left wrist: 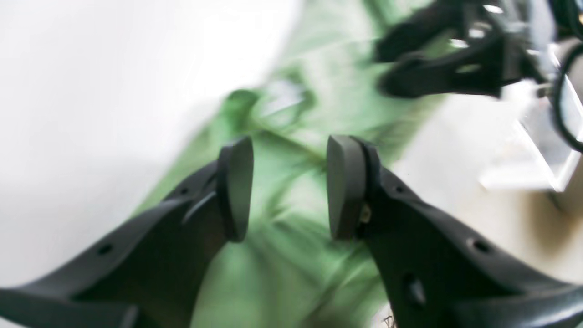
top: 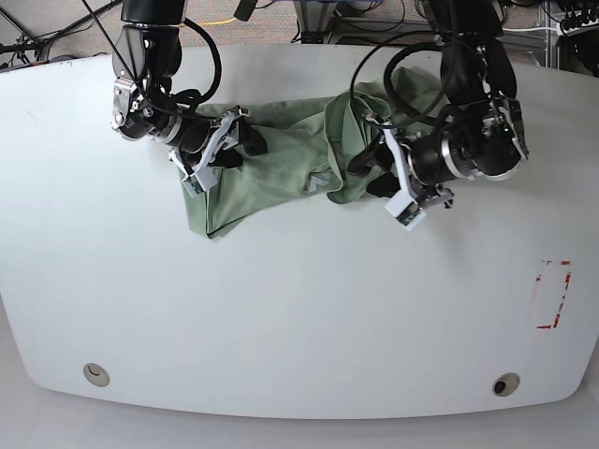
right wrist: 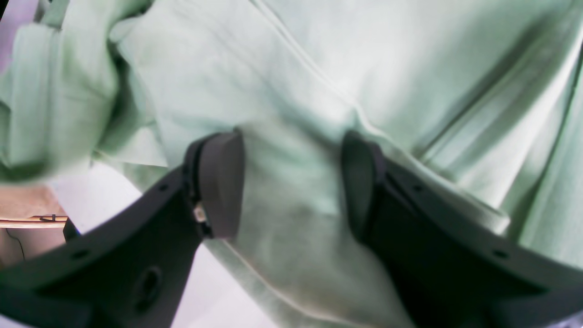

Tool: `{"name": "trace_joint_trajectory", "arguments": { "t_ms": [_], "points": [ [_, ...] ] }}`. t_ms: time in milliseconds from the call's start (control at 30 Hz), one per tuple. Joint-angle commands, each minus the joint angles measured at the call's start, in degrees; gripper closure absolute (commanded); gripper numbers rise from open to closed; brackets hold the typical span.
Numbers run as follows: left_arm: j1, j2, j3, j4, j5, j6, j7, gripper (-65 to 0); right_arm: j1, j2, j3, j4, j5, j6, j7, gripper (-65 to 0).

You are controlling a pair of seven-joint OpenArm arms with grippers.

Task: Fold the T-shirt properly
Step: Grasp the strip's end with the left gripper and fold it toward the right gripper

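The pale green T-shirt (top: pixel 281 159) lies crumpled in a long bunch across the far middle of the white table (top: pixel 281 318). My right gripper (top: pixel 241 145), on the base view's left, is open over the shirt's left part. In the right wrist view its jaws (right wrist: pixel 291 182) stand apart with the shirt's cloth (right wrist: pixel 364 68) under and between them. My left gripper (top: pixel 367 178) is open at the bunched right part of the shirt. In the blurred left wrist view it (left wrist: pixel 290 187) hovers above the shirt (left wrist: pixel 291 273), and the right gripper (left wrist: pixel 385 68) shows at the upper right.
A red-and-white marker (top: pixel 552 295) lies on the table near its right edge. Two round fittings (top: pixel 94 374) (top: pixel 505 385) sit near the front edge. Cables and frame parts (top: pixel 356 11) stand behind the table's far edge.
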Motion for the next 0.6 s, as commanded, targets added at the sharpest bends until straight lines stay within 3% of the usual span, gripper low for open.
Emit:
{"name": "trace_joint_trajectory", "arguments": {
  "t_ms": [0,267,567],
  "points": [
    [-0.51,-2.11,-1.96,1.05,-0.75,-0.08,-0.58,-24.9,0.34,0.20,-0.01,0.52,-0.33,-0.32,-0.76,-33.5],
    [3.45,-10.11,-4.33,0.96,-0.75,-0.08,-0.58,-24.6,0.43,0.20,-0.01,0.52,-0.33,-0.32,-0.76,-33.5],
    [3.45,-11.69,5.25,0.87,0.22,-0.08,-0.58,-24.4,0.43,0.11,0.08,0.52,-0.33,-0.32,-0.76,-33.5]
  ]
}}
